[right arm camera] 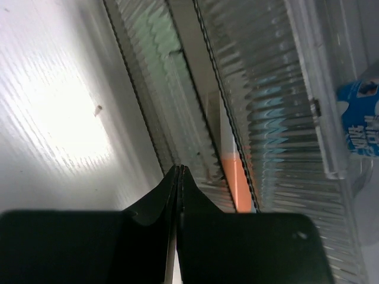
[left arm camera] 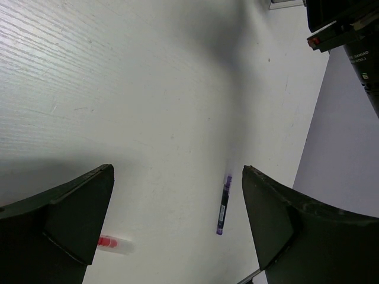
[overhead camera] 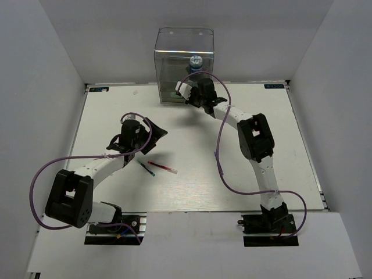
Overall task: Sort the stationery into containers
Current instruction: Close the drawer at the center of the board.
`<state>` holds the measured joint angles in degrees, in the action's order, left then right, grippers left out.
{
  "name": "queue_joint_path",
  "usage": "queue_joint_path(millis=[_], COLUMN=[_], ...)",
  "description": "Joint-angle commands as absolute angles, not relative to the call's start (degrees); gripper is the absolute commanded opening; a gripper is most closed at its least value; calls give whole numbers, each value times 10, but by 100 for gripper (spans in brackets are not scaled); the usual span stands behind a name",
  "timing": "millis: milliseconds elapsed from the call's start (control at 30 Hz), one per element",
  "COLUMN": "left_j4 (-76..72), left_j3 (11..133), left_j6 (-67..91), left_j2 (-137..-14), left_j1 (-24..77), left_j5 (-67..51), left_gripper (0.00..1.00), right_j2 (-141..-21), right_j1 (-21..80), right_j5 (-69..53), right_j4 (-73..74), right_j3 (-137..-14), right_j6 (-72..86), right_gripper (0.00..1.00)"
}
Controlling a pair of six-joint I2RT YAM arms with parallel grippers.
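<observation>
The clear plastic cabinet [overhead camera: 183, 64] stands at the table's far edge. A clear bottle with a blue label [overhead camera: 196, 60] sits inside it near the top; it also shows in the right wrist view [right arm camera: 360, 118]. My right gripper [overhead camera: 181, 89] is shut and empty, its tips [right arm camera: 179, 168] against the ribbed front of a low drawer [right arm camera: 177, 89]. An orange-capped marker [right arm camera: 235, 177] lies inside behind the ribbed wall. My left gripper [overhead camera: 156, 130] is open [left arm camera: 177, 171] above the table. A red pen [overhead camera: 164, 168] [left arm camera: 113, 243] and a dark thin pen [overhead camera: 146, 168] [left arm camera: 223, 205] lie on the table below it.
The white table [overhead camera: 261, 145] is ringed by grey walls. Purple cables loop beside both arms. The right arm's base [left arm camera: 349, 29] shows at the top right of the left wrist view.
</observation>
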<state>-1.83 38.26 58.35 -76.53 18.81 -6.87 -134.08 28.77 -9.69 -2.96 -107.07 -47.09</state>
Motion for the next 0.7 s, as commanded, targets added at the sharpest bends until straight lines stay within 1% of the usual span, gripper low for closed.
queue_joint_path(millis=[0, 367, 667], left_j4=[-42, -101, -173], left_j3=[396, 396, 407], left_j6=[591, 619, 671], left_j2=[-766, -784, -849], left_j1=[184, 184, 184], left_j5=[-69, -80, -98], left_gripper=[99, 99, 99], right_j2=[-1355, -1364, -1370], right_j1=[283, 282, 280], right_j5=[-55, -34, -22], right_j4=[-85, -99, -93], right_j3=[-1092, -1093, -1103], right_j6=[-482, -505, -518], right_gripper=[0, 0, 0])
